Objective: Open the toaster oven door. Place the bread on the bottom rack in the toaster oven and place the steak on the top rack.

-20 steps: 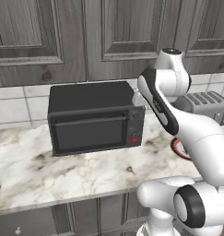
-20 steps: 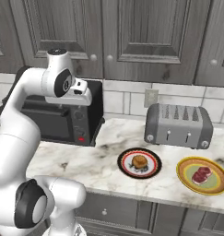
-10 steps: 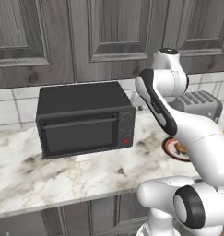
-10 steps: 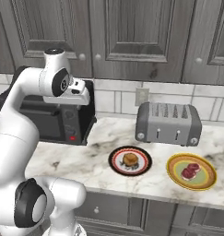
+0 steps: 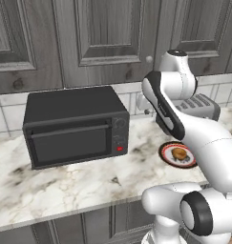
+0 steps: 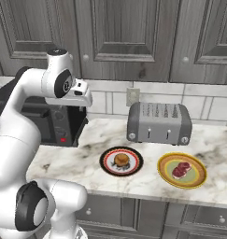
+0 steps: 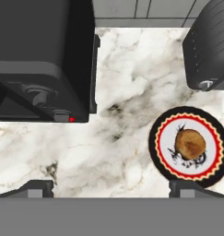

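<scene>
The black toaster oven [image 5: 74, 125] stands on the counter at the left, its tinted-glass door [image 5: 69, 145] shut under the long bar handle [image 5: 69, 130]. Both racks are hidden behind the door. The bread [image 6: 121, 159] lies on a red-rimmed black plate [image 6: 105, 161]; the hand view has the bread [image 7: 191, 143] at the lower right. The steak [image 6: 181, 169] rests on a yellow plate [image 6: 199, 179] further right. My gripper [image 7: 111, 189] hangs high above the counter, between the oven's right end [image 7: 39, 55] and the bread plate. It is open with nothing between its fingers.
A silver slot toaster [image 6: 159, 122] stands against the tiled wall behind the two plates. Dark wooden cabinet doors [image 5: 112, 33] hang above the counter. Bare marble counter [image 5: 79, 183] lies in front of the oven.
The whole scene has slid left in both base views, so the base has driven right. The oven door stays shut and the arm holds its pose.
</scene>
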